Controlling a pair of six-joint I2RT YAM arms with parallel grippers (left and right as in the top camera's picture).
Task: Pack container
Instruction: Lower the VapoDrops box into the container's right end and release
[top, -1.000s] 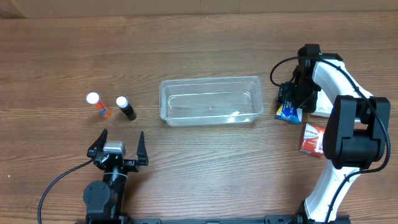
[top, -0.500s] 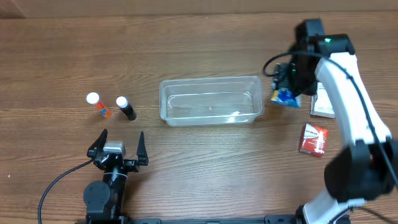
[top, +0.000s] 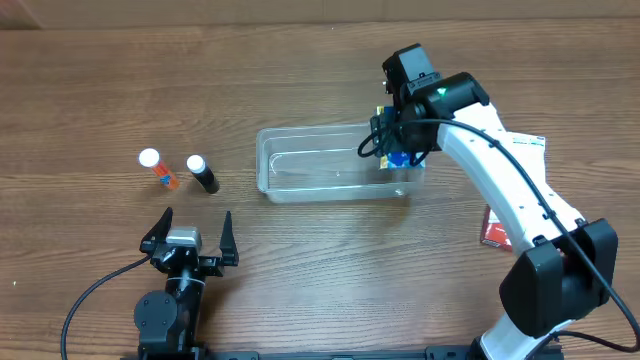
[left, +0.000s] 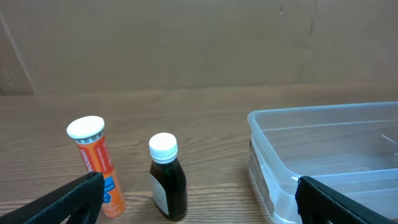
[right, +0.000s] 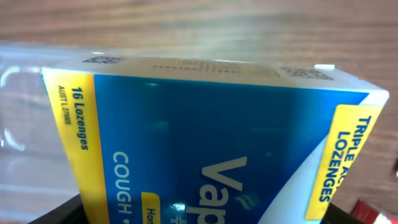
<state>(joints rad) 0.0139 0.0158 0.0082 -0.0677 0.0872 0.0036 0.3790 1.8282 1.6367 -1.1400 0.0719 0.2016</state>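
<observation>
wood tabletop (top: 100, 80) — "16 lozenges" box (right: 205, 155) over container (top: 310, 165)

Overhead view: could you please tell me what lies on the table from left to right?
Orange tube → dark bottle → container → red box. The blue box, held over the container, is left out.

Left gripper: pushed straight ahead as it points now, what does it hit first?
The left gripper would probably meet the dark bottle first, just left of its centre line; depth is unclear.
</observation>
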